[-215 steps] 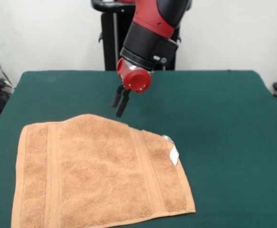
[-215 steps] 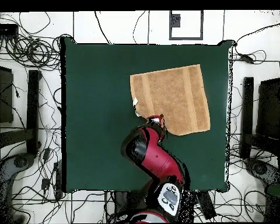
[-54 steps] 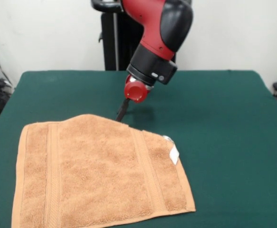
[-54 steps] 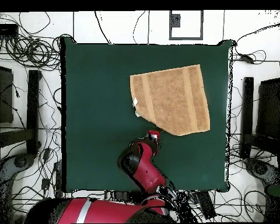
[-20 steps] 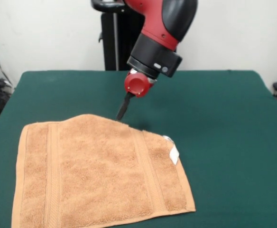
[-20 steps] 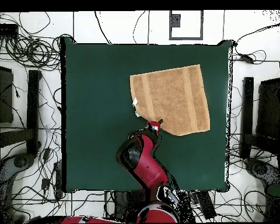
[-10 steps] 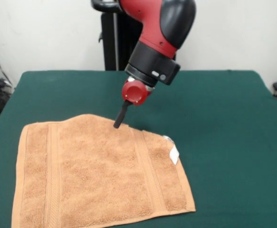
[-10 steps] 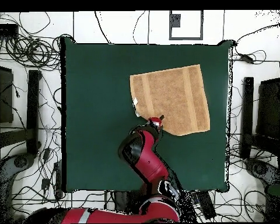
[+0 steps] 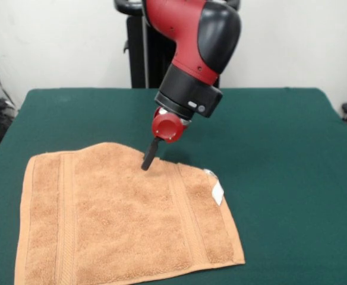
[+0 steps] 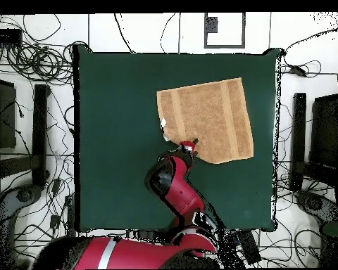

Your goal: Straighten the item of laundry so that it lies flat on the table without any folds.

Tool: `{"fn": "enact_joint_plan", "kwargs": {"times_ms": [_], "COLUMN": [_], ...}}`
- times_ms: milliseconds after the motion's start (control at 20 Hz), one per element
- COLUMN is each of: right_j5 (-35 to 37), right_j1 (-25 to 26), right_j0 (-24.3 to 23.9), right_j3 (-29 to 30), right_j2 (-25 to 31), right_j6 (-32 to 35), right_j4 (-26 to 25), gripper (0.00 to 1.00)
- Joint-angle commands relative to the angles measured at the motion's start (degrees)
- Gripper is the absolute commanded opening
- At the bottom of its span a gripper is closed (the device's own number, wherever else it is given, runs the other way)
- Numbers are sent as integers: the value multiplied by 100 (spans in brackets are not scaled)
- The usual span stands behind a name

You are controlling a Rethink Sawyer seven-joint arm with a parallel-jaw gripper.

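Orange-tan terry towel (image 9: 126, 222) spread on the dark green felt table (image 9: 280, 154), toward the front view's near left; looped, nubbly pile, with two flatter woven bands running near to far, one by the left edge, one right of centre. Outline not square: far right corner cut off on a slant, seemingly turned under, with a small white tag (image 9: 218, 193) and a scrap of something pale just beyond it showing at that slanted edge. Near left corner cropped by the picture's bottom edge. Black gripper (image 9: 147, 160) slung below a glossy red cylindrical wrist, tips down at the towel's far edge, near the peak of the slant. Fingers seen as a single dark bar, lined up edge-on though wide open; contact with the cloth hard to judge. From overhead, gripper tips showing just past the red wrist.
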Motion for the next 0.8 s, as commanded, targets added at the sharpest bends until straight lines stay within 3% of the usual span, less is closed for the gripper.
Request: {"fn": "enact_joint_plan", "kwargs": {"times_ms": [50, 450, 800], "right_j5": [45, -268, 118], "right_j1": [348, 622, 123], "right_j0": [77, 21, 76], "right_j3": [-308, -431, -94], "right_j2": [448, 531, 487], "right_j6": [898, 1049, 948], "right_j4": [40, -127, -84], "gripper": [100, 100, 100]}}
